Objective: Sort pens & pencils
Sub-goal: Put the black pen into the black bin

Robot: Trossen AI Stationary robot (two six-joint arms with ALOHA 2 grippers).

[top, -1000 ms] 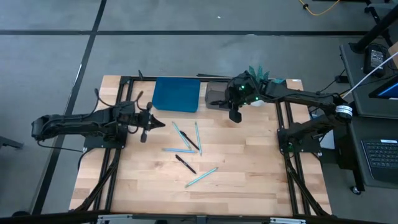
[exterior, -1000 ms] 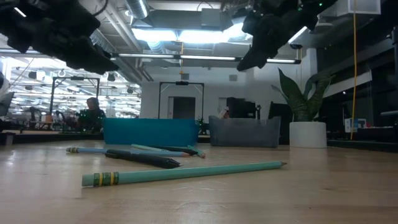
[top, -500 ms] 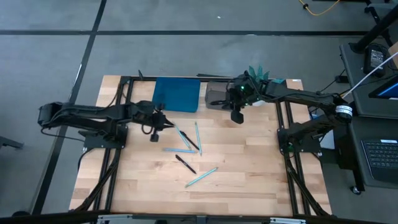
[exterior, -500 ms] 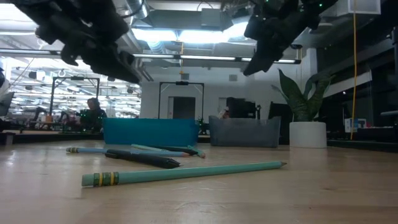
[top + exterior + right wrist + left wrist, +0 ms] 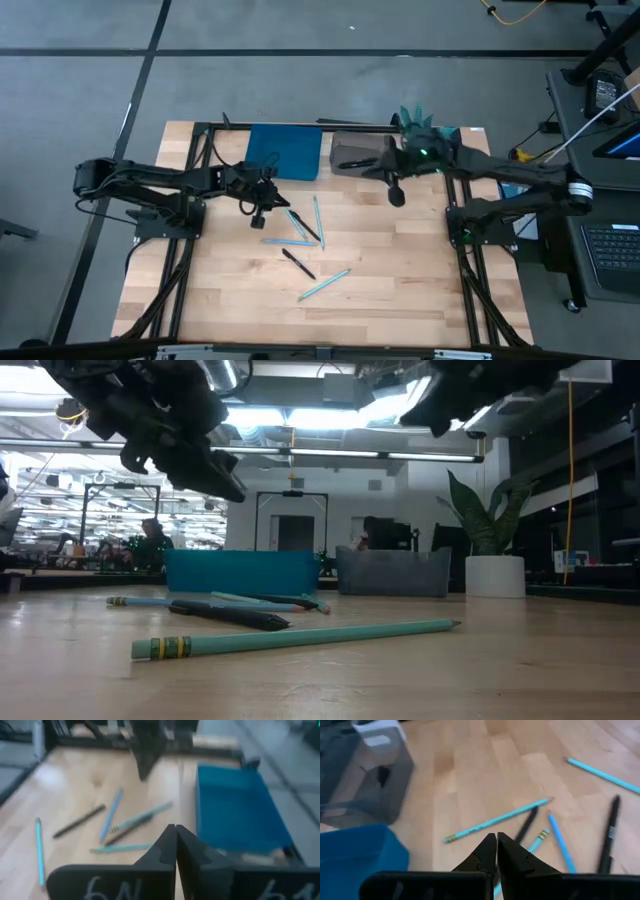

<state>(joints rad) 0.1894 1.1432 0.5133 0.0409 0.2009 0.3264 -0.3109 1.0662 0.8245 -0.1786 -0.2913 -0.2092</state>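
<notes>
Several light-blue pencils point(image 5: 285, 241) and two black pens point(image 5: 298, 263) lie loose on the wooden table's middle. The left wrist view shows pencils point(image 5: 497, 820) and a pen point(image 5: 610, 835) flat on the wood ahead of the fingers. My left gripper point(image 5: 262, 208) hangs shut just left of the pile, above the table, holding nothing point(image 5: 496, 845). My right gripper point(image 5: 394, 195) is shut and empty point(image 5: 172, 837), raised near the grey bin's right end. In the low view the left gripper point(image 5: 225, 485) and the right gripper point(image 5: 430, 420) are both well above the table.
A blue bin point(image 5: 283, 152) and a grey bin point(image 5: 355, 152) stand side by side at the table's far edge. A potted plant point(image 5: 418, 118) stands to the right of the grey bin. Bare wood lies in front of and to the right of the pile.
My left gripper has travelled toward the table's right edge, closing in on the pile of pens and pencils. My right gripper has risen near the grey bin's right end. The pens and pencils have stayed where they were.
</notes>
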